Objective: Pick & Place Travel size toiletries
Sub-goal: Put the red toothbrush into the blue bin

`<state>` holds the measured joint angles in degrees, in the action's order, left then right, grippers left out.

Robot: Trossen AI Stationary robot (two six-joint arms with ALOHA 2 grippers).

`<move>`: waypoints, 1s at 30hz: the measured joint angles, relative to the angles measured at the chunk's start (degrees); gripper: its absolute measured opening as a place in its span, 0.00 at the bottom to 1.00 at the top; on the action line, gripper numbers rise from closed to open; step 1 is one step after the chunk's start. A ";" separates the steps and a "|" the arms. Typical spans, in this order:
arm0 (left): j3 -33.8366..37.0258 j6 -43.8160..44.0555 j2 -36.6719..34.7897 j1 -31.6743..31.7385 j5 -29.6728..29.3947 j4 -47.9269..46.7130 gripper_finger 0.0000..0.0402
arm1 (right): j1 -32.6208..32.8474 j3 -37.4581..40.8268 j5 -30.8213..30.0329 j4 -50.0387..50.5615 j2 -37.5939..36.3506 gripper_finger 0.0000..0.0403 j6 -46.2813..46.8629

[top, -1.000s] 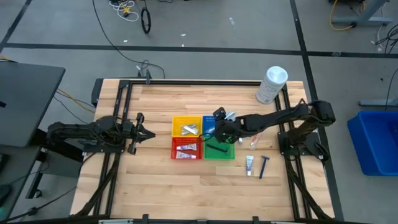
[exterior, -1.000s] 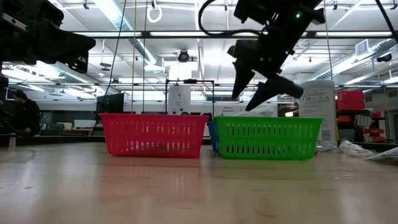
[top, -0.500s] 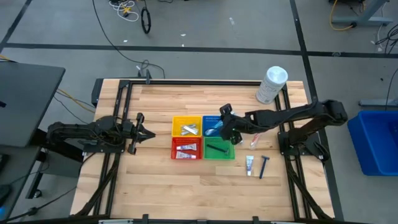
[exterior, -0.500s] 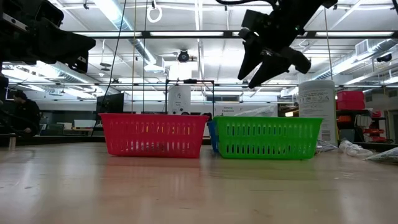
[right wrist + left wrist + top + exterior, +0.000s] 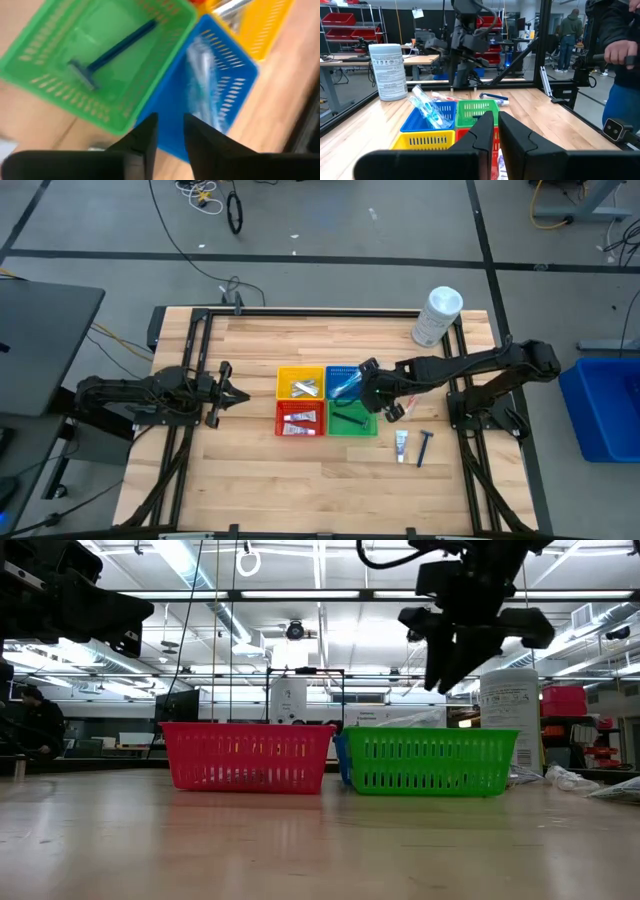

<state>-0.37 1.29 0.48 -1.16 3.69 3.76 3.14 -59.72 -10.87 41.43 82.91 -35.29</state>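
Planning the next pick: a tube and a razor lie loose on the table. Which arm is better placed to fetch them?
The right. Its tool hangs empty beside the green basket, near the tube and razor. The left tool waits beyond the baskets.

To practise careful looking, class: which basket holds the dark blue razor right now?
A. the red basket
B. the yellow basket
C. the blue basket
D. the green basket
D: in the right wrist view the razor lies flat on the floor of the green basket, and the high view shows the same dark item there.
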 joint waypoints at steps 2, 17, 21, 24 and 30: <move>-0.01 0.00 0.00 0.01 0.00 -0.01 0.08 | 0.00 0.00 0.67 1.62 0.00 0.22 0.04; 0.00 0.00 0.01 0.02 0.00 -0.02 0.08 | -0.02 0.00 2.09 4.34 -6.54 0.11 0.84; -0.01 -0.01 0.00 0.02 0.00 -0.01 0.08 | -0.51 0.00 2.10 4.26 -11.60 0.11 5.84; -0.01 -0.01 0.01 0.02 0.01 -0.01 0.08 | -1.13 0.00 2.05 4.29 -14.21 0.10 10.30; 0.01 0.00 0.01 0.01 0.00 -0.01 0.08 | -2.09 0.00 2.05 6.12 -18.35 0.10 15.64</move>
<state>-0.36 1.30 0.49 -1.15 3.68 3.75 1.05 -59.72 -8.82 47.55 64.56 -19.65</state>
